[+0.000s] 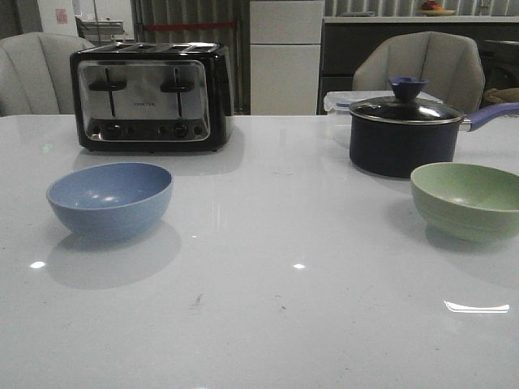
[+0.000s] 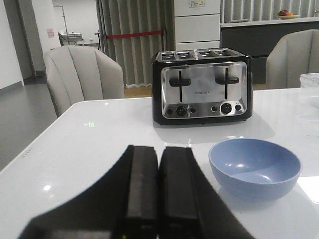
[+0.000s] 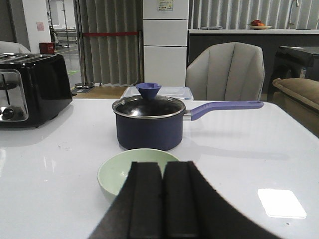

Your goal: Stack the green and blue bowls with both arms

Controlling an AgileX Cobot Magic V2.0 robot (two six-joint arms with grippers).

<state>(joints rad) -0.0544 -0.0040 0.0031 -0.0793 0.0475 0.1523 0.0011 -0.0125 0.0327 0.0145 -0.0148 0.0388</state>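
Observation:
The dusty blue bowl [image 1: 110, 198] stands upright and empty on the left of the white table [image 1: 276, 292]. The pale green bowl [image 1: 469, 199] stands upright and empty at the right edge. Neither arm shows in the front view. In the left wrist view my left gripper [image 2: 159, 152] is shut and empty, short of the blue bowl [image 2: 254, 167] and to one side of it. In the right wrist view my right gripper [image 3: 163, 167] is shut and empty, just short of the green bowl [image 3: 122, 172] and covering part of its rim.
A black and chrome toaster [image 1: 150, 96] stands at the back left. A dark blue lidded saucepan [image 1: 403, 134] with a long handle stands just behind the green bowl. A clear plastic box [image 3: 158, 92] lies behind the pan. Chairs stand behind the table.

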